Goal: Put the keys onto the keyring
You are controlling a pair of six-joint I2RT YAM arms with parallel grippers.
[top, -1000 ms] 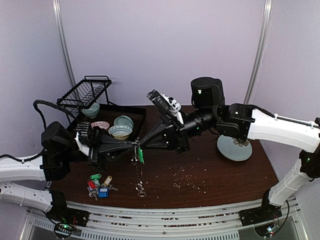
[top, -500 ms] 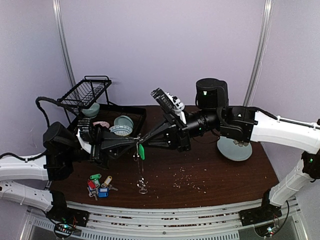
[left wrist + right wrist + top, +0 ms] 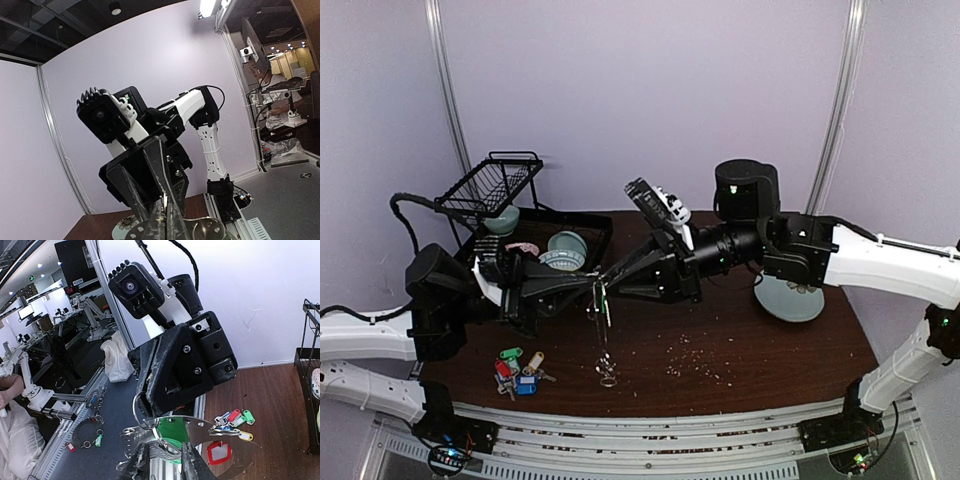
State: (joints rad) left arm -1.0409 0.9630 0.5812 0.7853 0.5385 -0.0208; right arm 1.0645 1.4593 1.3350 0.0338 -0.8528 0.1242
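**Letting go of the green key without shaking the ring**

Right wrist view: my left gripper (image 3: 145, 407) comes in from 12 o'clock and is clamped on the rim of the keyring (image 3: 220, 429), holding the flat silver loop up in the air. Below it, at 6 o'clock, the jaws of my right gripper (image 3: 165, 462) stand apart. The green-tagged key (image 3: 172, 432) sits in the gap, and I see neither pad pressing on it. A small wire ring loops through the key's head beside the rim, so I judge this key is threaded and the step in hand is the release. The other loose keys (image 3: 232, 420) lie on the brown table (image 3: 270, 395) at 3 o'clock, well apart from the loop. A red tag shows low through the loop's centre; I can't tell whether it hangs on the loop or lies on the table.

Left wrist view: my own fingers are pressed together at 6 o'clock, pointing straight at the right arm. The grip itself is cut off at the bottom edge.

Top view: the two grippers meet nose to nose at about 9 o'clock from the table's middle. The green key hangs just under them and small rings dangle below it. The loose keys wait at 8 o'clock, and a pale green plate (image 3: 788, 298) sits at 3 o'clock.

To do the release well, I'd widen the right jaws fully first. Then I'd back straight out along the approach line so neither finger catches the tag or the wire ring. The left grip should stay hard and motionless so the loop doesn't swing.
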